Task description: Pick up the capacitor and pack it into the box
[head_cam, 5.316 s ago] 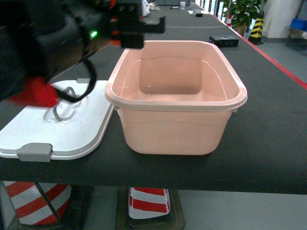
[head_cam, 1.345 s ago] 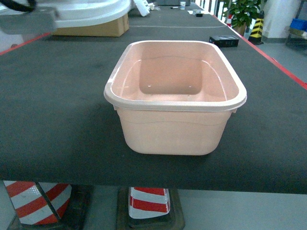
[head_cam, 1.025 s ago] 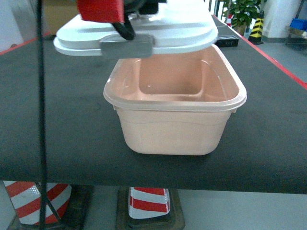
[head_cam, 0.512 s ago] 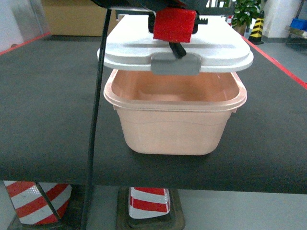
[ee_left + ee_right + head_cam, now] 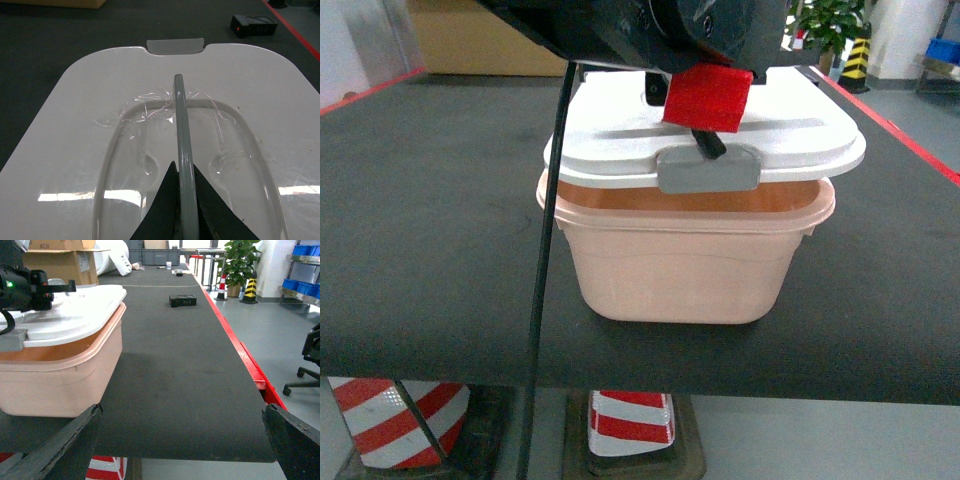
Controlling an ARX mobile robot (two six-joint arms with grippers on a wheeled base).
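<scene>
The left hand (image 5: 182, 200) pinches the grey handle (image 5: 181, 125) of the lid (image 5: 705, 125), held skewed over the box (image 5: 685, 265) near the worktop's (image 5: 430, 220) front edge. Released now, it could seat crooked. The right hand's fingers (image 5: 55, 447) are spread empty.

A brown cardboard carton (image 5: 60, 265) stands at the dark mat's (image 5: 175, 370) far end. A small black device (image 5: 182, 300) lies farther along the mat. A potted plant (image 5: 239, 262), striped cone (image 5: 221, 288) and blue bins (image 5: 305, 250) stand beyond.
</scene>
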